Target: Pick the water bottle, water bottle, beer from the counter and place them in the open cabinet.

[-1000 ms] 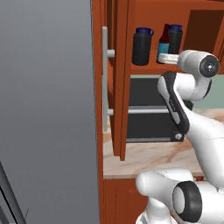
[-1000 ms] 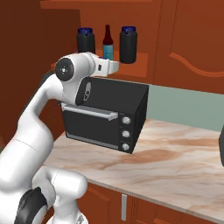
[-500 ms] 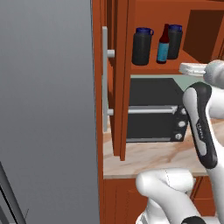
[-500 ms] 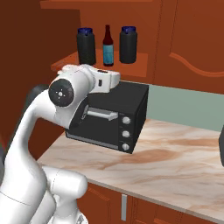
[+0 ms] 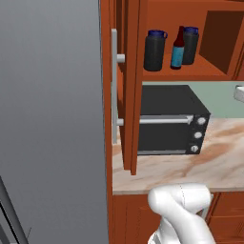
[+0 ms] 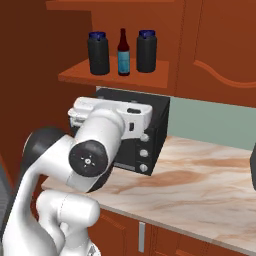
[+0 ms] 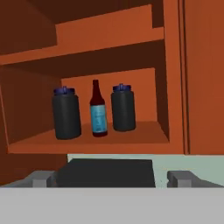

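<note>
Shelf (image 7: pixel 144 135) front and right side stay free; both water bottles (image 7: pixel 66 113) (beer (image 7: pixel 98 110) between) block the middle.

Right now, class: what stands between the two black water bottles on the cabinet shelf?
The beer stands upright between the two water bottles on the open cabinet shelf, as the hand view shows.

Counted on the cabinet shelf: three bottles.
Two water bottles, one (image 7: pixel 66 113) at the left and one (image 7: pixel 123 108) at the right, and one beer (image 7: pixel 99 112) are seen in the open cabinet (image 7: pixel 109 138); one black oven (image 5: pixel 169 119) is counted on one counter (image 5: pixel 190 167).
</note>
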Controlling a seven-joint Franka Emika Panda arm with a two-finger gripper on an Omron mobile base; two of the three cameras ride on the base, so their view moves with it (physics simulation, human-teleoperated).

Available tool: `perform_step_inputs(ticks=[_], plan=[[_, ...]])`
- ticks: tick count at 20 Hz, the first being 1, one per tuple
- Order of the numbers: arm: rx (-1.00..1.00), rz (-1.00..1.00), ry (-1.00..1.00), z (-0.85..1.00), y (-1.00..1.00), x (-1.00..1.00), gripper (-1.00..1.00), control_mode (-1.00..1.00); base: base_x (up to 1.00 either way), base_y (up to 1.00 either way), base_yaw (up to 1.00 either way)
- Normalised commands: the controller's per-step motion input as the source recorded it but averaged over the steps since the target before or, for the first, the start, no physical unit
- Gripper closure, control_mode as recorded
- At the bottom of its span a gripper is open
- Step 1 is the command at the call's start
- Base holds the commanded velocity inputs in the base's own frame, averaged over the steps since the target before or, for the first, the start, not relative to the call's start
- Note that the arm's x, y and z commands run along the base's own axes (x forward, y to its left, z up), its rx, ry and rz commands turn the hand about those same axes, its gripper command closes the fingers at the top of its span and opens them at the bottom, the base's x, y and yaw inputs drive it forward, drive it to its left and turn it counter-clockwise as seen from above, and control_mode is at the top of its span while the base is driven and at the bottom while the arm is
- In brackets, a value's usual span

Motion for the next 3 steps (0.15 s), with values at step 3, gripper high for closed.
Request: perform_step_inputs(ticks=[3], plan=[[0.0, 0.14, 0.0, -0.09, -0.46, -1.0, -1.0, -1.0, 0.0, 0.0, 0.0]])
